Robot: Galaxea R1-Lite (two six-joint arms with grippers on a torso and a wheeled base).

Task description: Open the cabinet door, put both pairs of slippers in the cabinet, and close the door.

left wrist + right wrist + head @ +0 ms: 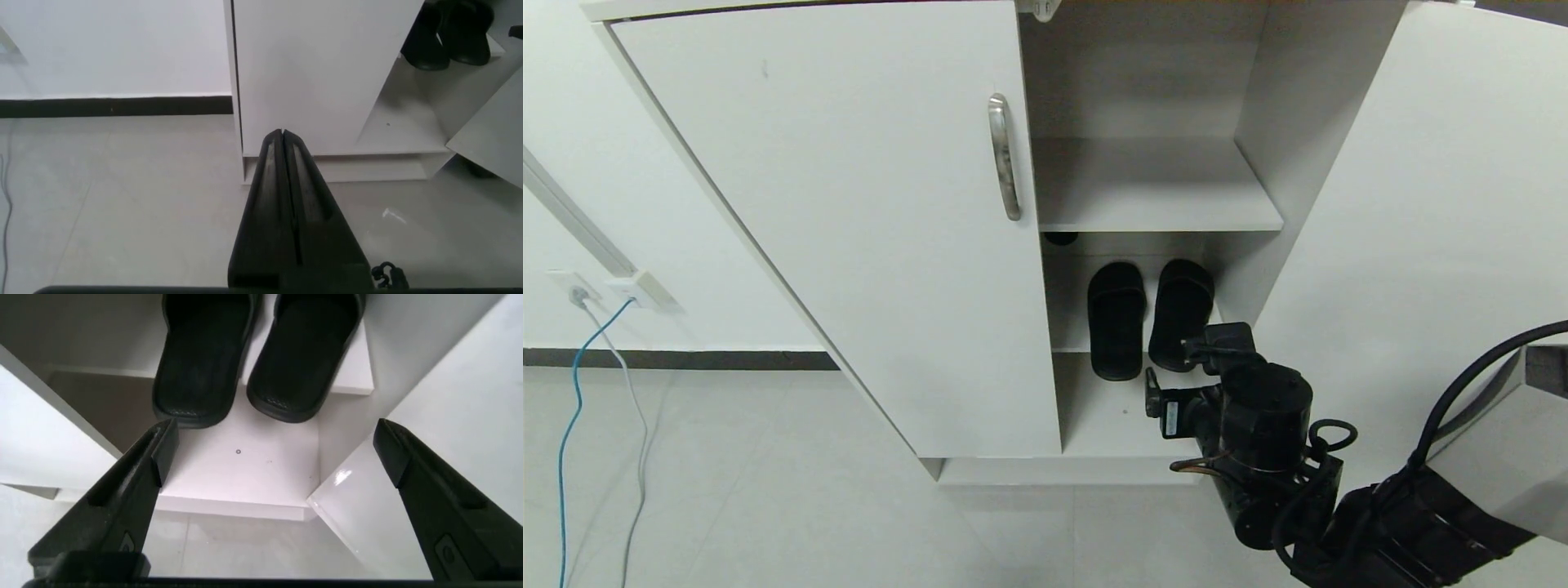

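Two fingers of the right gripper (275, 431) stand wide apart, released and gripping nothing, at the mouth of the cabinet (1262, 122) in the lower right of the head view. Just beyond its tips lies the pair of black slippers (1116, 318), side by side near the centre of the frame, toes toward the back, on the low shelf (1068, 322). Their heels jut a little over that shelf's front edge, above the bottom board (1098, 420). Gripper and slippers are near each other but apart. The right door (1445, 204) is swung open along the right side of the frame. The left door (849, 229) is shut, its metal handle (1005, 155) upright at its inner edge. The left gripper (282, 140) is clenched, fingers pressed together with nothing between them, over the tiled floor (122, 204) in front of the shut door. At the far left of the head view a blue cable (560, 506) runs down from wall sockets (580, 290).
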